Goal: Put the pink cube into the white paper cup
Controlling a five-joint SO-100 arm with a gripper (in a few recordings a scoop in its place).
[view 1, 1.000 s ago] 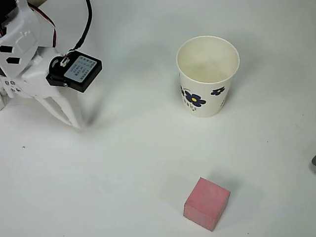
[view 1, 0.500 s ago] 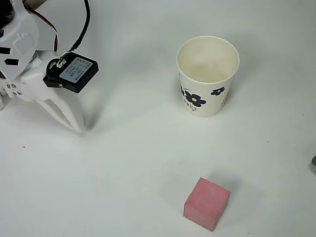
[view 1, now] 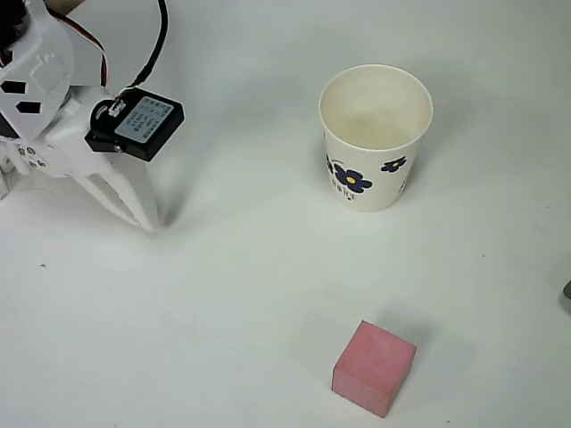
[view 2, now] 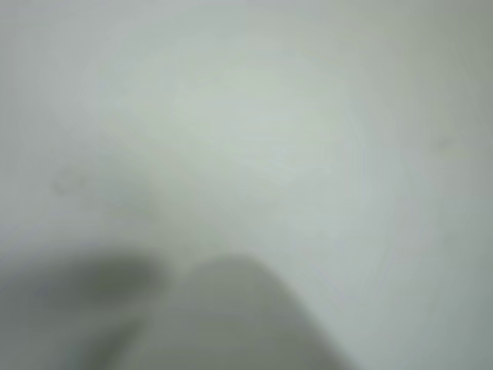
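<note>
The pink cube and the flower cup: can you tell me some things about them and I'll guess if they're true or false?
1. The pink cube is inside the cup. False: it sits on the table, apart from the cup.
2. The cup stands upright with its mouth open. True.
3. The gripper is holding the cube. False: in the overhead view it is at the left, far from the cube.
4. The cup has dark blue flowers on its side. True.
5. The cube is nearer the bottom edge of the overhead view than the cup. True.

Bright even overhead light, wrist view blurred
</note>
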